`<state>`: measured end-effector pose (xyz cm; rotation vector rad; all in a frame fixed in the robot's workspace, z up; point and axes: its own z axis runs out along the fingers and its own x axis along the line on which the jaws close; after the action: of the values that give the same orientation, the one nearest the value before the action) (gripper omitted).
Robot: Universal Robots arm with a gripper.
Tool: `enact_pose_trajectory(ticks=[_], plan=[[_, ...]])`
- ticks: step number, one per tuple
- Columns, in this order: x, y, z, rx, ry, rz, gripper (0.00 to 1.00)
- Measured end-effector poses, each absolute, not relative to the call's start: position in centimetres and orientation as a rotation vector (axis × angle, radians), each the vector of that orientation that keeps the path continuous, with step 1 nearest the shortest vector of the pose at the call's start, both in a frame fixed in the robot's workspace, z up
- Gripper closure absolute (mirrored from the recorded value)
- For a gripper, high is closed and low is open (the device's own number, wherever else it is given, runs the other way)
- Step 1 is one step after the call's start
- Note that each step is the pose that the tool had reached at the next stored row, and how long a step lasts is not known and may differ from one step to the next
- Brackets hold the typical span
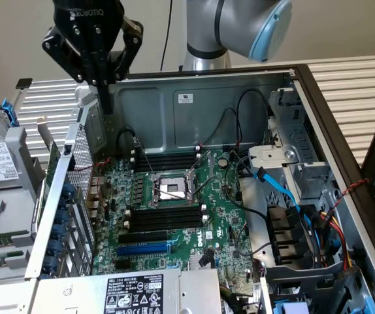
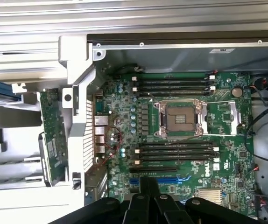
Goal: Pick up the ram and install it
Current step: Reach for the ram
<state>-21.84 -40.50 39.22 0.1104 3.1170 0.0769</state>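
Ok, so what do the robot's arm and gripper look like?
The arm is a smooth silver-grey tube with rounded joints and a light blue end cap. The gripper is matte black, with white ROBOTIQ lettering on its body, angular linkage bars and slim flat fingers.

- A smooth silver-grey metal robot arm point(image 1: 204, 26), built of rounded tubular sections, is seen in the exterior view.
- A pale blue round plastic joint cap point(image 1: 270, 29) closes one bulbous joint housing.
- The matte black angular two-finger gripper point(image 1: 106, 104) carries white "ROBOTIQ" lettering point(image 1: 88, 12) on its body.
- In the wrist view, its black finger links show small round pivot pins point(image 2: 192, 202).
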Motion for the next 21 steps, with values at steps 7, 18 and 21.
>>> enact_pose_trajectory(ticks=[7,18,21], plan=[[-25.0,-40.6,39.2,0.110,3.117,0.077,0.90],[-30.0,-40.6,38.9,0.111,3.117,0.077,0.83],[-31.4,-40.6,38.8,0.110,3.117,0.077,0.76]])
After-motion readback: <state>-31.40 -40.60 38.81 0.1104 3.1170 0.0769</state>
